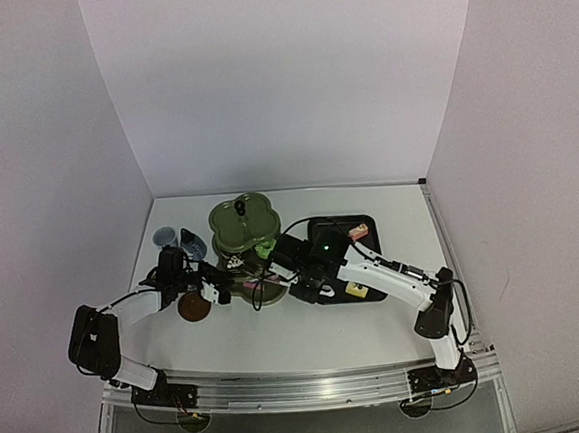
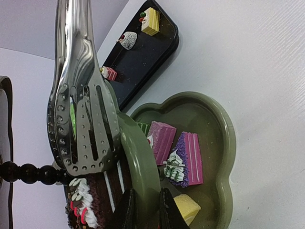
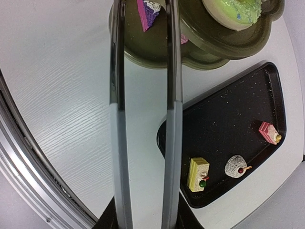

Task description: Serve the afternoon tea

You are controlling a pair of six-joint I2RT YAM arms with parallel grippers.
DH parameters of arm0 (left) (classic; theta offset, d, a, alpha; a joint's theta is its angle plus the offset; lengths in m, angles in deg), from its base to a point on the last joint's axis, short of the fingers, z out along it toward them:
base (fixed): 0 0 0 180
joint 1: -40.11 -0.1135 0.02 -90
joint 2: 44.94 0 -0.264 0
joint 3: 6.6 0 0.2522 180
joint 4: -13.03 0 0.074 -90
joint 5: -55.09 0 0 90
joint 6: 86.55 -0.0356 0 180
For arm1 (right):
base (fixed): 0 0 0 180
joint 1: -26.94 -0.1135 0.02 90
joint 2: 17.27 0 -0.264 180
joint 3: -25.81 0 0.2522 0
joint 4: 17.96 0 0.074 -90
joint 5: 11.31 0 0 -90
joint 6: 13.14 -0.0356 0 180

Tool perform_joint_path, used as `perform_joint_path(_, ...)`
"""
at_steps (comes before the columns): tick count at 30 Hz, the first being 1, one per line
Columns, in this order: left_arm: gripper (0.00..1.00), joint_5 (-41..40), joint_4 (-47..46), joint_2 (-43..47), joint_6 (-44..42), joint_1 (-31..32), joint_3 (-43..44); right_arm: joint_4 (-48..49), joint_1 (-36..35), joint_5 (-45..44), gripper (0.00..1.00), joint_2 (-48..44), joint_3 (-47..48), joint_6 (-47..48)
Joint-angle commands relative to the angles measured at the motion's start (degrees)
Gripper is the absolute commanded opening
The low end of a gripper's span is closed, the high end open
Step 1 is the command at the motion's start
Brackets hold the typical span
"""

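The olive-green three-tier stand (image 1: 242, 228) stands mid-table. My left gripper (image 2: 147, 210) is shut on the rim of its middle tier (image 2: 138, 157), one finger on each side. A brown cake (image 2: 90, 200) lies on that tier. Pink cakes (image 2: 162, 140) and a yellow cake (image 2: 187, 207) lie in the bottom tier (image 2: 224, 138). My right gripper (image 3: 145, 222) is shut on the metal tongs (image 3: 172, 114). The tongs' perforated blades (image 2: 81, 129) hang over the brown cake. A green cake (image 3: 233, 9) sits on the middle tier; the tong tips are out of the right wrist view.
The black tray (image 3: 228, 119), right of the stand, holds a yellow cake (image 3: 198, 174), a white domed cake (image 3: 235, 166) and a pink cake (image 3: 269, 132). A pale cup (image 1: 164, 235) and blue pot (image 1: 194, 247) stand left of the stand. A brown saucer (image 1: 192, 307) lies under my left arm.
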Motion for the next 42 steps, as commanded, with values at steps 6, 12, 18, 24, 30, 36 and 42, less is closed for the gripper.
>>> perform_joint_path(6,0.00,-0.16,2.19,-0.83,-0.92,-0.05,1.39,-5.22,0.32,-0.53,0.40,0.52,2.77,-3.04)
perform_joint_path(12,0.03,-0.62,2.31,0.08,-0.68,-0.05,0.92,-4.57,0.32,-0.16,0.40,-1.74,2.26,-3.96)
perform_joint_path(18,0.08,-1.67,0.88,0.61,2.03,-0.13,1.41,-1.90,0.33,0.54,0.25,-4.45,0.34,-4.96)
perform_joint_path(24,0.09,-1.97,0.64,0.65,2.47,-0.12,1.61,-1.08,1.02,-0.11,0.09,-4.76,-0.89,-5.98)
perform_joint_path(30,0.10,-2.89,0.72,1.03,3.34,-0.15,1.51,-1.15,1.08,-0.59,0.12,-7.04,-2.35,-6.45)
perform_joint_path(36,0.11,-2.03,0.16,0.63,3.65,-0.14,1.97,-0.26,1.24,0.90,0.12,-5.82,-1.63,-5.77)
perform_joint_path(42,0.12,-2.40,0.33,0.73,3.36,-0.12,1.88,0.54,1.37,4.70,0.11,-3.74,0.07,-3.33)
